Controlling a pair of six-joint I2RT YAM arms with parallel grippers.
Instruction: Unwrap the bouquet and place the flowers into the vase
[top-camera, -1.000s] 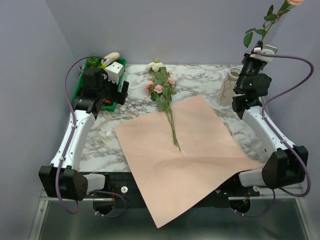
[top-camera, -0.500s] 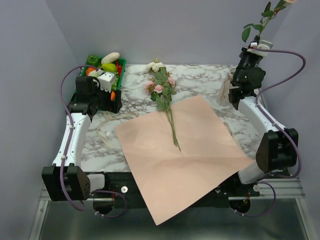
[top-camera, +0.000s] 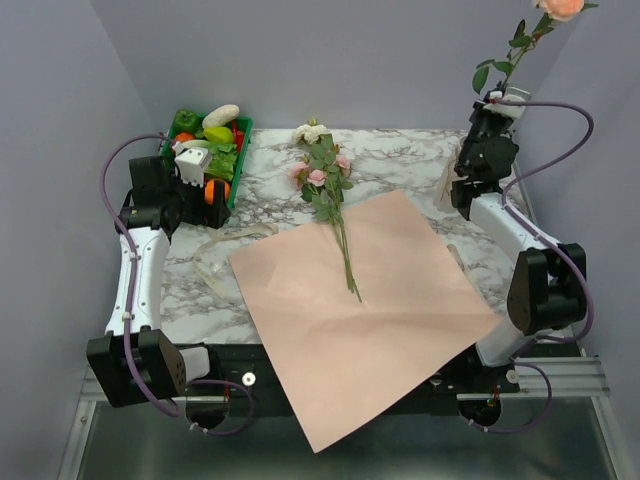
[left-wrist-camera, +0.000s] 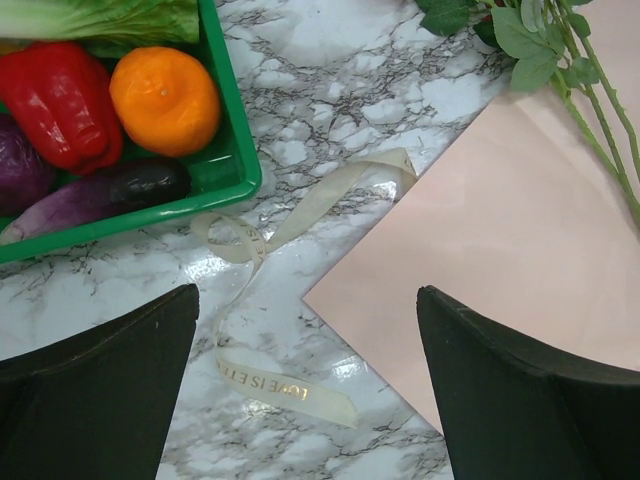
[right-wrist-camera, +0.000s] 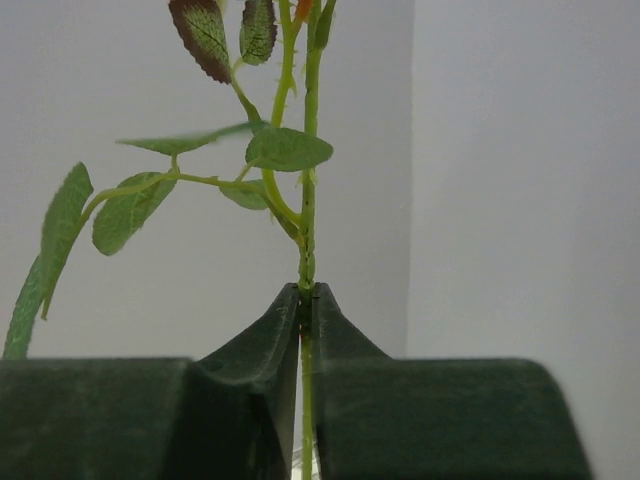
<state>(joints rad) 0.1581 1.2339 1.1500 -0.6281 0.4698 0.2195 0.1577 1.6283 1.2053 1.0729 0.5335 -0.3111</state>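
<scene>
Your right gripper (right-wrist-camera: 306, 296) is pinching the thin green stem of a long peach rose (top-camera: 560, 8), holding it upright near the slim off-white ceramic vase (top-camera: 446, 180), which that arm is mostly hiding. Your left gripper (left-wrist-camera: 308, 292) is hanging wide open over the cream ribbon (left-wrist-camera: 300, 205) beside the flat salmon-pink paper sheet (left-wrist-camera: 520, 230). The pink and white roses (top-camera: 322, 172) are lying partly on it.

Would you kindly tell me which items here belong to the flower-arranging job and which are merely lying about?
Job: rose held in the right tool, roses on the table, vase, pink paper, ribbon.
Lying about: green tray, vegetables.
</scene>
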